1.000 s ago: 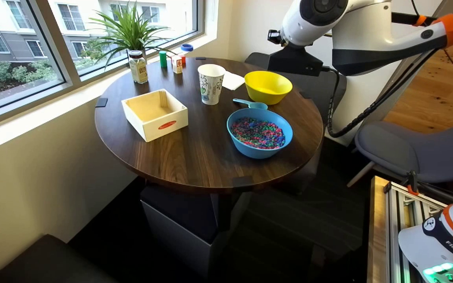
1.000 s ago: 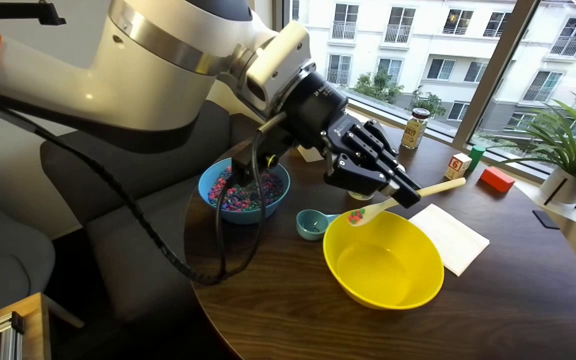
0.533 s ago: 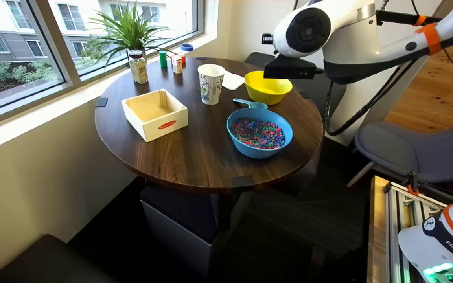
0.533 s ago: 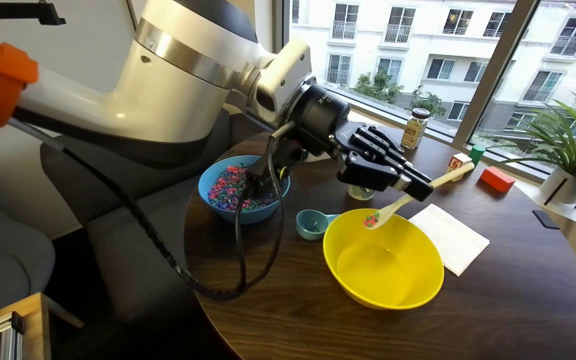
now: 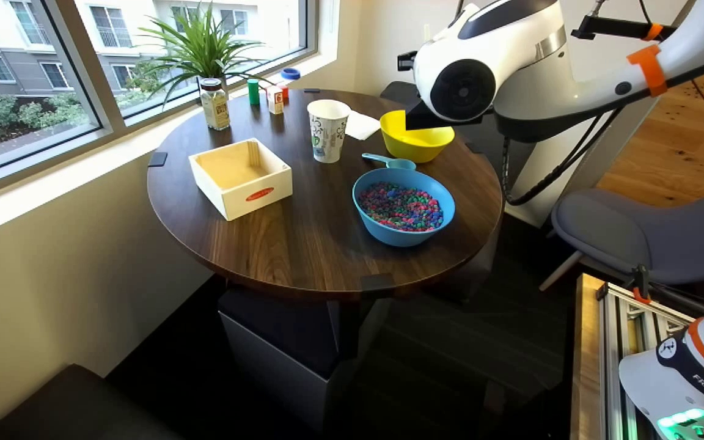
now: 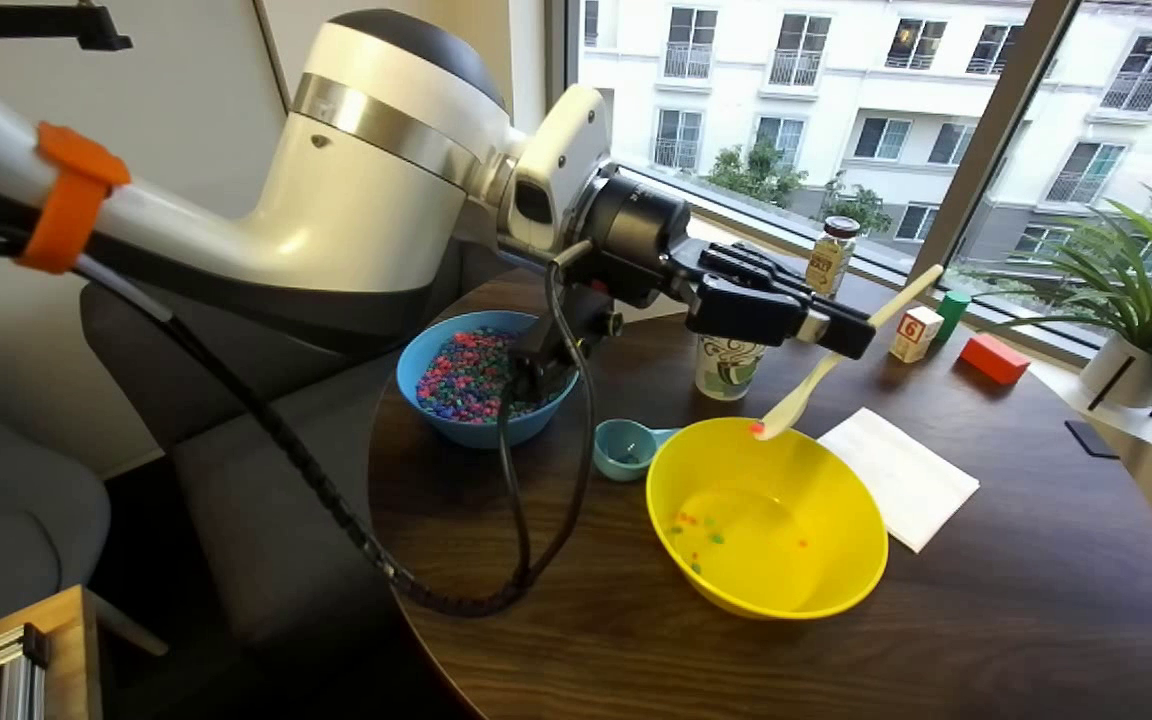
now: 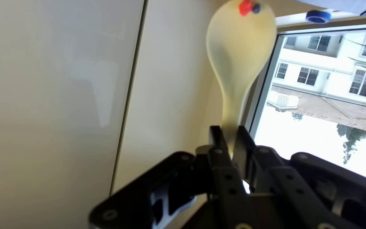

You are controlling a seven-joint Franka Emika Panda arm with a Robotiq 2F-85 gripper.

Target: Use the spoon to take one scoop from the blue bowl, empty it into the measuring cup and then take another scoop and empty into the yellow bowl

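Note:
My gripper (image 6: 851, 335) is shut on the pale spoon (image 6: 814, 378), which also fills the middle of the wrist view (image 7: 241, 41). The spoon tilts steeply, its scoop end pointing down over the far rim of the yellow bowl (image 6: 758, 598). A red and a dark bead cling to its tip. Several red, orange and green beads lie in the yellow bowl. The blue bowl (image 5: 404, 237), full of coloured beads, stands on the table in both exterior views. The teal measuring cup (image 6: 624, 450) with a handle lies between the bowls, with a little dark matter inside. The arm hides my gripper in an exterior view.
A patterned paper cup (image 6: 726, 375) stands behind the measuring cup. A white napkin (image 6: 901, 480) lies beside the yellow bowl. A lettered block (image 6: 914, 333), a red block (image 6: 994, 358), a salt jar (image 6: 831, 255) and an open wooden box (image 5: 257, 195) are also on the table.
My gripper has turned and moved slightly right, tipping the spoon steeper with its scoop end down. Beads that were on the spoon now lie in the yellow bowl.

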